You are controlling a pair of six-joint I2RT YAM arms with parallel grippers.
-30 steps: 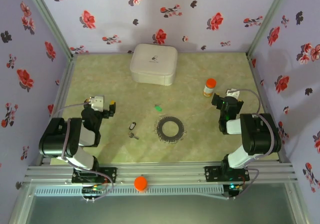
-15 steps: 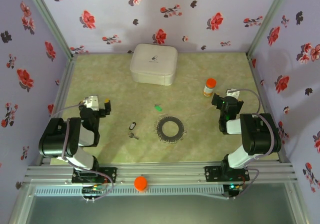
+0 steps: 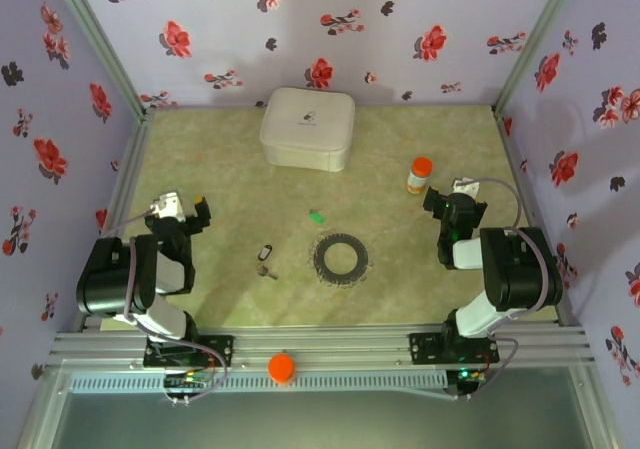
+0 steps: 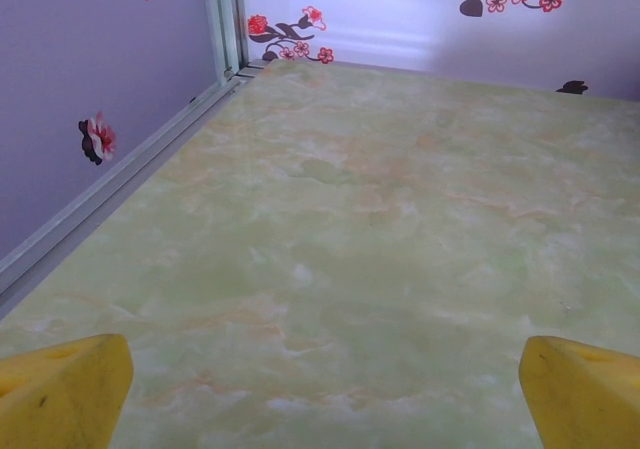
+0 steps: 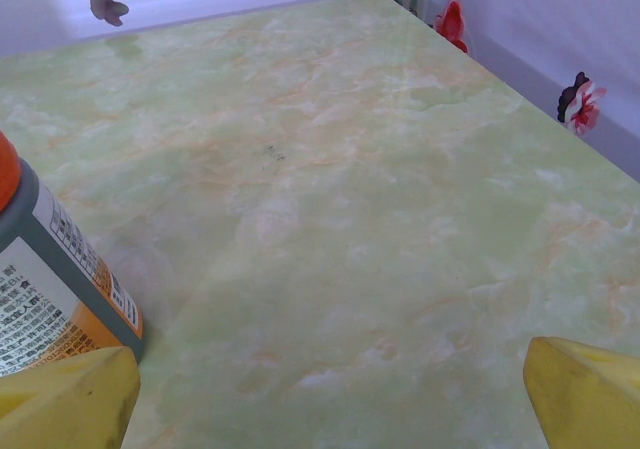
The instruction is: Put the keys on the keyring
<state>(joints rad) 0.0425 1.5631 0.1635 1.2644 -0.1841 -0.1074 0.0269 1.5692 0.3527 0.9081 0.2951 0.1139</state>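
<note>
The keyring [image 3: 341, 257], a large dark toothed ring, lies flat at the table's middle. The slim dark key [image 3: 265, 259] lies to its left, and the green tab [image 3: 316, 216] a little beyond it, both apart from the ring. My left gripper [image 3: 182, 209] hovers at the table's left side, well left of the dark key. It is open, its yellow fingertips [image 4: 60, 389] wide apart over bare table. My right gripper [image 3: 452, 201] stays at the right side, open, with nothing between its fingertips [image 5: 585, 389].
A white rounded-square case [image 3: 307, 128] sits at the back centre. An orange-capped bottle [image 3: 419, 176] stands just left of the right gripper, and the bottle [image 5: 50, 279] shows close by the left finger in the right wrist view. Walls enclose the table [image 3: 230, 159] on three sides.
My left gripper has swung a little to the left, away from the keys. The right arm, keys and keyring have not moved.
</note>
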